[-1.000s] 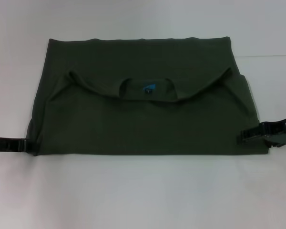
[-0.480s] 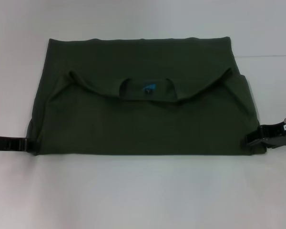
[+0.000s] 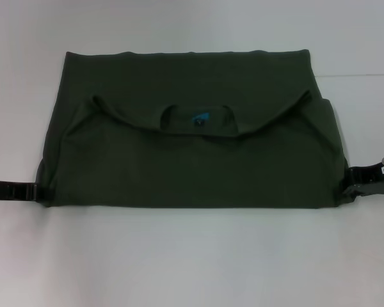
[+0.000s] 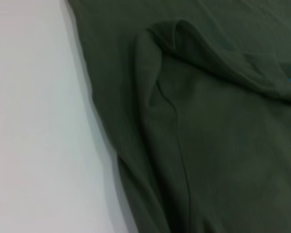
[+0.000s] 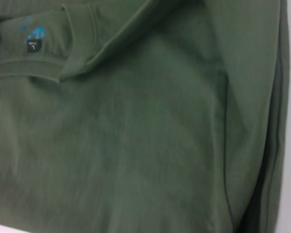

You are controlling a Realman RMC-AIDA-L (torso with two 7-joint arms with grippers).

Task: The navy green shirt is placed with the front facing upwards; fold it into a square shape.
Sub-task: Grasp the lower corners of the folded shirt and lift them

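The navy green shirt (image 3: 192,137) lies folded flat across the white table (image 3: 192,256), collar and blue label (image 3: 199,119) showing. The left gripper (image 3: 33,192) and right gripper (image 3: 351,185) meet its near corners; the left's finger state cannot be told, and the right is closing.

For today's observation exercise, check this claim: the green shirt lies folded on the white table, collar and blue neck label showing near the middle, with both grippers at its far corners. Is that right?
Not quite. In the head view the left gripper and right gripper sit at the near corners of the green shirt, not the far ones. The rest holds: white table, blue neck label.
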